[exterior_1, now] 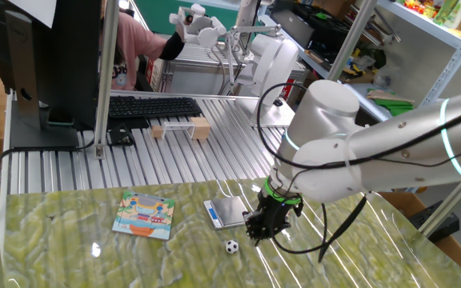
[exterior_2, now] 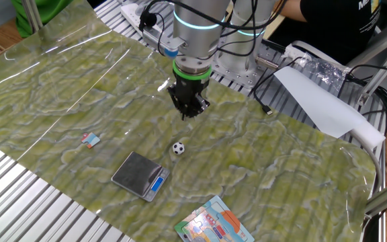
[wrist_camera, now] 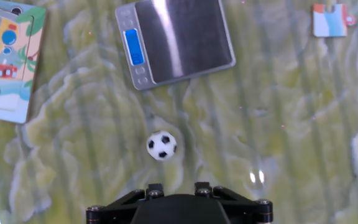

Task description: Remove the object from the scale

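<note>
a green-yellow marbled mat covers the table, with ribbed metal boards beyond it, a keyboard and shelving at the back. the pincer hangs over the mat pointing straight down, its two fingers drawn together with nothing between them; in the hand view the black base of the hand shows at the bottom edge, with a finger on either side of it. just ahead of it, resting on the mat, is the ball, white with black patches, free of the pincer. a little farther on is the scale, its silver platform bare and the blue display strip at one end; ball and scale are near each other but not touching. off to one side lies a colourful illustrated card, and on the other side a small white-blue scrap. judging by this, the task looks done: the ball is off the scale and released, and little is left beyond the arm pulling clear.
</note>
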### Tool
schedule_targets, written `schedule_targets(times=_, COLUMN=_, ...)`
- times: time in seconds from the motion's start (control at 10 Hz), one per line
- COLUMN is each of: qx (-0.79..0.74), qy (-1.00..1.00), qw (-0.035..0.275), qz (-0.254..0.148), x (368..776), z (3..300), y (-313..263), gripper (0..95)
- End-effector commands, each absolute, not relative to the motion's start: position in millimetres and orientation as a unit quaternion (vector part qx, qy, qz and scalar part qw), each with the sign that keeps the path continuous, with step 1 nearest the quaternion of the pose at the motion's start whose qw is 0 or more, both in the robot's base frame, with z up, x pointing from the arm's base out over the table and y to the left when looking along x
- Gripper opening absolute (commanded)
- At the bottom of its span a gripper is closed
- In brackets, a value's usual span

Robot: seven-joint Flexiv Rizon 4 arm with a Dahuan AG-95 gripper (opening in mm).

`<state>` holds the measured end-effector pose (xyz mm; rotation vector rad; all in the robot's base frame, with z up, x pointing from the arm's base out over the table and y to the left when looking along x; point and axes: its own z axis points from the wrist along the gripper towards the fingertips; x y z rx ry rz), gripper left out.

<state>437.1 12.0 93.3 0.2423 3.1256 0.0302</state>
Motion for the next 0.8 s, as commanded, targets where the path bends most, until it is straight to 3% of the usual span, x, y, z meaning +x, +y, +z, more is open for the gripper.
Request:
schedule_targets(times=0.1, qx=0.076, qy=0.997, qw=0.006, qz=0.006, x=437, z=98, y=9, gripper=0.0)
schedule_targets(times=0.4, qx=0.041, qy=0.999, qw=-0.013, qz=0.003, x=445, z=111, y=0, gripper=0.0)
schedule_targets(times=0.8, qx=0.009, qy=1.000, qw=-0.012, qz=0.004, x=445, z=122, y=-4, gripper=0.0)
